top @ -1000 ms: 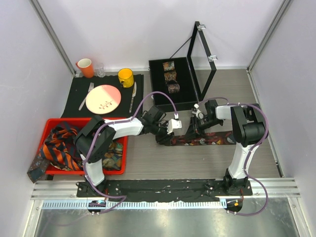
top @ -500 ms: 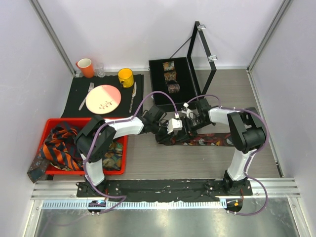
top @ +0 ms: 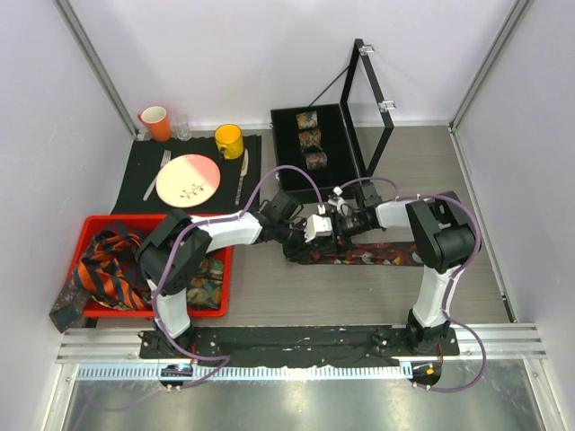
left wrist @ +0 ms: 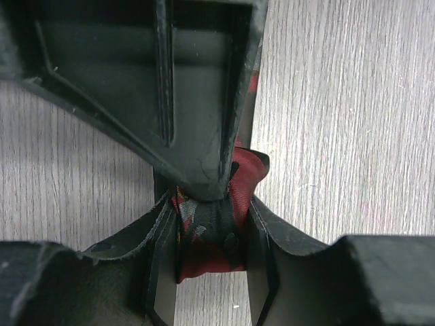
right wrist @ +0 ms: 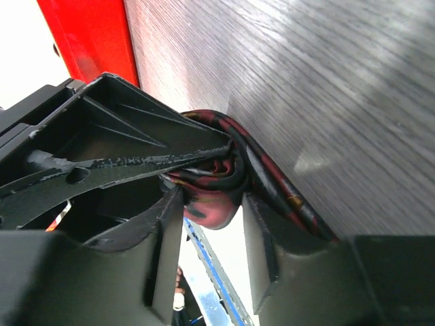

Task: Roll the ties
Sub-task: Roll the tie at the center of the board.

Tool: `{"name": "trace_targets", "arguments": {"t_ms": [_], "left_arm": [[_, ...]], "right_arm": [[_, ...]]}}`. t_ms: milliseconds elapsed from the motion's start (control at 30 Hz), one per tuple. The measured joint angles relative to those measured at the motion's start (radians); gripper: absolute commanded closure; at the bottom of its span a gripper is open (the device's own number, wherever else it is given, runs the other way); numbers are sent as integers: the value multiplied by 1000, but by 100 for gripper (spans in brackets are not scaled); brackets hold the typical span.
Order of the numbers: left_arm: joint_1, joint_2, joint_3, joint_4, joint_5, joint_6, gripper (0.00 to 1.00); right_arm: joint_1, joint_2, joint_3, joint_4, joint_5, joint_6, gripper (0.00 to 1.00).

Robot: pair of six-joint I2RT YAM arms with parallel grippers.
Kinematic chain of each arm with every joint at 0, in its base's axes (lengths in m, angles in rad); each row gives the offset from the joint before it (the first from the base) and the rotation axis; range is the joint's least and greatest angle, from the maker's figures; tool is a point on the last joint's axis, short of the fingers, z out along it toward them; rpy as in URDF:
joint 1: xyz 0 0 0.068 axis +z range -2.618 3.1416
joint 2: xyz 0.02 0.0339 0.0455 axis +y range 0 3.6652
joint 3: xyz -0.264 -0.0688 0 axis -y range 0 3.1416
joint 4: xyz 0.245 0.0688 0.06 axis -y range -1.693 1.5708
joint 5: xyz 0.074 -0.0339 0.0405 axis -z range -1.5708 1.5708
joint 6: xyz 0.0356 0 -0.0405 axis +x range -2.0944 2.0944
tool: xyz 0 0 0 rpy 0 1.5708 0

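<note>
A dark red-brown patterned tie (top: 382, 255) lies flat across the table, its left end wound into a small coil (left wrist: 211, 238). My left gripper (top: 307, 237) (left wrist: 211, 219) is shut on that coil, and the fabric fills the gap between its fingers. My right gripper (top: 335, 225) (right wrist: 211, 207) faces it from the right, jaws open, with the coil (right wrist: 204, 187) sitting between its fingertips. One right finger (left wrist: 197, 102) rests on top of the coil in the left wrist view. More ties (top: 110, 269), orange-navy striped among them, are heaped in a red bin. Three rolled ties (top: 310, 140) sit in a black box.
The black box (top: 289, 184) stands behind the grippers with its lid (top: 368, 99) upright. The red bin (top: 135, 219) (right wrist: 95, 34) is at the left. Behind it is a dark placemat with a plate (top: 188, 180), cutlery, an orange cup (top: 154, 121), a glass (top: 182, 128) and a yellow mug (top: 229, 140).
My right gripper has swung left from the tie's middle to the coiled end and opened wider on the way. The left gripper has stayed shut on the coil.
</note>
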Motion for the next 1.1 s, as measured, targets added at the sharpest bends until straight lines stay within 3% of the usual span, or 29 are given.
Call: {"name": "trace_targets", "arguments": {"t_ms": [33,67,133,233,300,367,533,733,867,967,1100], "left_arm": [[0,1,0,0,0,-2,70],[0,2,0,2,-1,-6,69],[0,3,0,3,-3,-12,66],[0,5,2,3,-4,-27,49],[0,5,2,9,-6,-35,31],[1,3,1,13,1,-52,22],[17,-27,-57,75,2,-68,17],[29,-44,-94,137,5,-93,18],[29,-29,-96,199,16,-114,26],[26,-8,-96,229,28,-119,36],[12,-2,-96,232,39,-106,65]], "right_arm": [[0,6,0,4,-7,2,67],[-1,11,0,5,-16,1,84],[-3,17,0,8,-34,-3,99],[-7,24,0,8,-46,-17,99],[-16,35,3,2,-53,-30,99],[-28,49,6,-15,-58,-47,99],[-48,61,9,-61,-48,-94,99],[-49,61,17,-80,-37,-124,99],[-49,61,17,-80,-35,-127,99],[-49,61,17,-80,-34,-128,99],[-49,60,17,-80,-33,-127,98]]}}
